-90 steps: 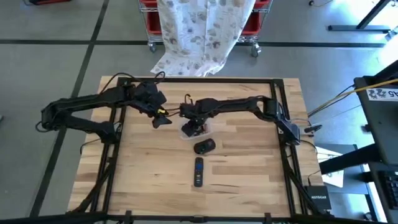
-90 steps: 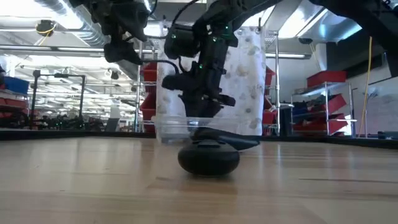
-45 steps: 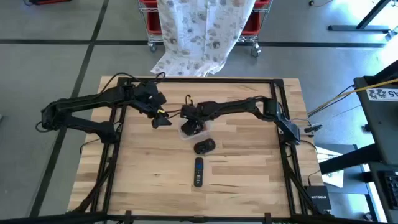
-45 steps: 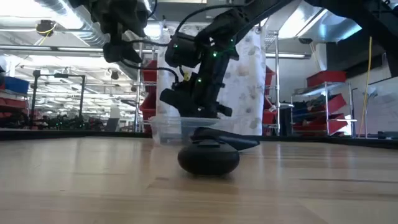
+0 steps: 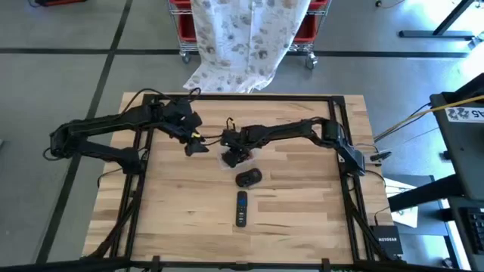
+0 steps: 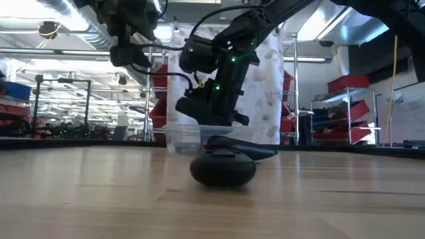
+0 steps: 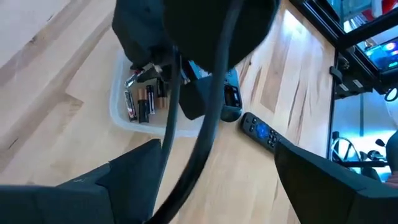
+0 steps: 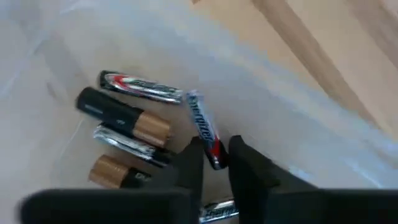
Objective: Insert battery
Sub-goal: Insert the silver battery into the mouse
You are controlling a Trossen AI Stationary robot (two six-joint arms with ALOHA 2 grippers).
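The right arm reaches across from the table's (image 5: 302,219) right edge, its wrist bent down so the right gripper (image 8: 214,163) dips into the clear plastic tray (image 5: 227,160) near the table's middle; its fingers (image 8: 189,163) are pinched on a silver battery (image 8: 205,130), other batteries (image 8: 124,118) lying loose beside it; the left gripper (image 5: 198,146) hangs raised just beside the tray toward the left edge, and I cannot tell its fingers' state; the remote (image 5: 241,208) lies toward the near edge, with a black rounded object (image 5: 248,178) between it and the tray.
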